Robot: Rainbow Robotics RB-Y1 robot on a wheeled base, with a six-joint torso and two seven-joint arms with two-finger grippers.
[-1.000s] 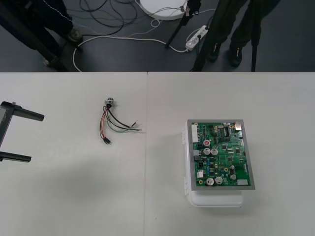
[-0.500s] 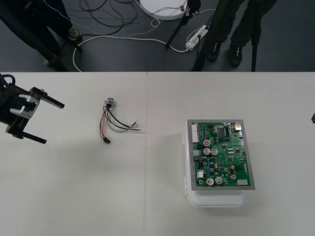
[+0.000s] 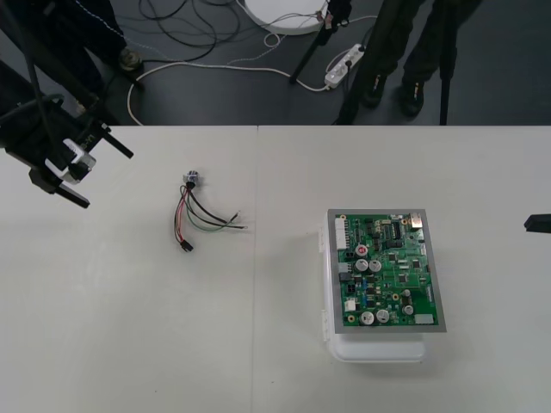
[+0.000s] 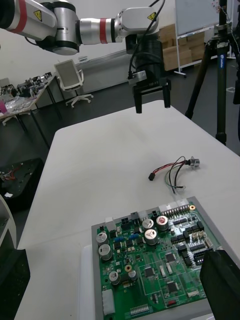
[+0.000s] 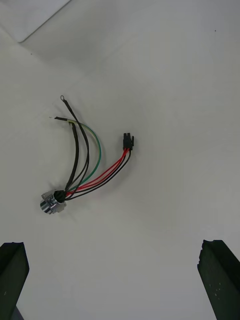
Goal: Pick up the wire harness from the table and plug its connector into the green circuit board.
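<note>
The left gripper (image 3: 109, 181) hangs over the table's (image 3: 129, 344) far left corner, fingers (image 5: 12, 280) spread wide and holding nothing. To its right, apart from it, the wire harness (image 3: 196, 215) lies flat on the table (round metal socket (image 3: 190, 180) at the far end, black plug (image 3: 187, 247) nearer). Farther right, well clear of the harness, sits the green circuit board (image 3: 387, 271) on its white base (image 3: 379, 348). At the right edge the right gripper (image 3: 538, 224) is moving into view, its fingers (image 4: 220, 282) also wide apart.
</note>
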